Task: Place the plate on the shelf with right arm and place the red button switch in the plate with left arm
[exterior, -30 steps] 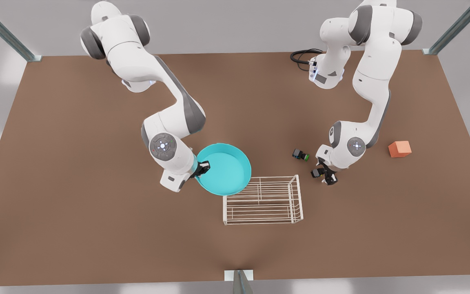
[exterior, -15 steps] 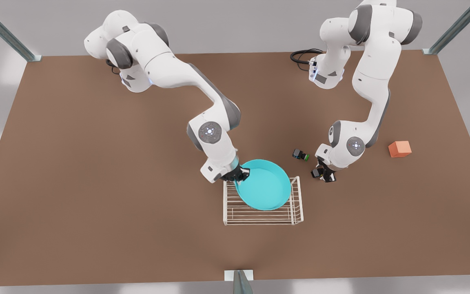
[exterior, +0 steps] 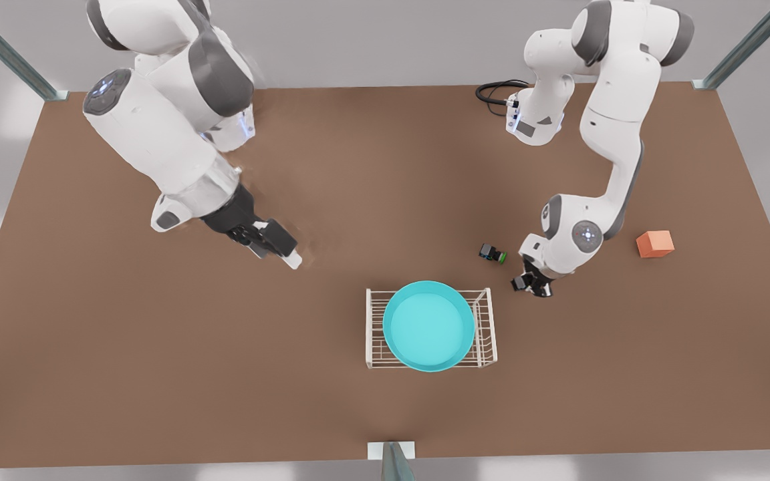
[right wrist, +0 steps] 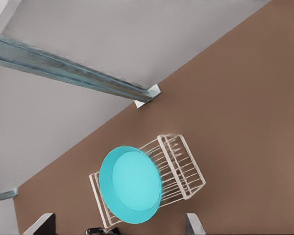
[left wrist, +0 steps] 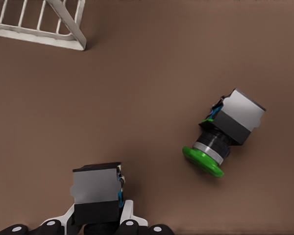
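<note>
Has let go of the plate (exterior: 428,326) since half a second ago and swung well clear toward the front view's left: so much for the right gripper (exterior: 278,248), now high above the table (exterior: 158,347), fingers spread wide and empty. Still moves away, by the look of it.

Lies flat on the shelf (exterior: 373,314), that plate, nearly covering it and overhanging the near edge a little. Holds nothing yet. Looks stiff and light, with a smooth bowl and a raised rim (enough to stop a small thing from rolling out). Seems done, then, the first half of the task.

Hangs low over the table just off the shelf's railed end, at the front view's right: the left gripper (exterior: 533,286). Presses its fingers to both sides of the black body of the red switch (left wrist: 95,188), apparently gripping it. Cannot confirm the cap's colour, hidden under the gripper in the left wrist view. Handles easily, probably: small, hard, light, with flat body sides that suit a pinch far better than the round cap would. Needs a gentle set-down in the plate, since so small a part could skid on the smooth bottom.

Rests on its side nearby: a green switch (exterior: 492,253), not wanted. Sits farther off toward the front view's right: a cube (exterior: 655,243).
</note>
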You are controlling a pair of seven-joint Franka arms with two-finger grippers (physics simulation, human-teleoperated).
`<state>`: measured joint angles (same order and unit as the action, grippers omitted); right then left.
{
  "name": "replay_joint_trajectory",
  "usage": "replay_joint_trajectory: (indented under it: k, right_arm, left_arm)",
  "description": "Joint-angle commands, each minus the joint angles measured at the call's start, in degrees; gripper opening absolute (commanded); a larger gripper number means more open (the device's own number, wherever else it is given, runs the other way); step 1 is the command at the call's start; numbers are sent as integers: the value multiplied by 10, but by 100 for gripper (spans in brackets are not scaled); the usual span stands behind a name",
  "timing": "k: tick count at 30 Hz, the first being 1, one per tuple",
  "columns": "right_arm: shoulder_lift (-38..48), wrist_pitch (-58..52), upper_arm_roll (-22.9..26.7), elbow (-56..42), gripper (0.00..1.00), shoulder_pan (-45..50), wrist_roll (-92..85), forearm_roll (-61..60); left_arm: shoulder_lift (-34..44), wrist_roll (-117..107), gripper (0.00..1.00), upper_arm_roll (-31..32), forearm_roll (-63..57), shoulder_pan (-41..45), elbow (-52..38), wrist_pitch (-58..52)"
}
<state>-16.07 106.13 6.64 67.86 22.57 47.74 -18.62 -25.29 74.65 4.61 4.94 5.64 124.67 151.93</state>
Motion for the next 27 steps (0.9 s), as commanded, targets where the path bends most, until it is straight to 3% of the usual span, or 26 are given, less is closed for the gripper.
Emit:
replay_joint_trajectory:
  k: [1, 2, 12, 21, 27]
  right_arm:
    - [26, -246, -5, 46, 100, -78, -413, 62]
    - [22, -212, -5, 82, 100, -81, -466, 121]
    - [3, -259, 0, 52, 100, -153, -477, 138]
    - [-1, -259, 0, 53, 100, -148, -474, 134]
    - [-1, -259, 0, 54, 100, -147, -476, 134]
  left_arm:
    - [12, 3, 47, 0, 1, -5, -2, -26]
    - [17, 3, 47, 0, 0, -10, -6, -33]
    - [83, -2, 47, -7, 2, -23, -64, -118]
    - [91, -100, 47, 27, 3, 9, -229, -319]
    - [71, -204, 47, 27, 6, 64, -323, -363]
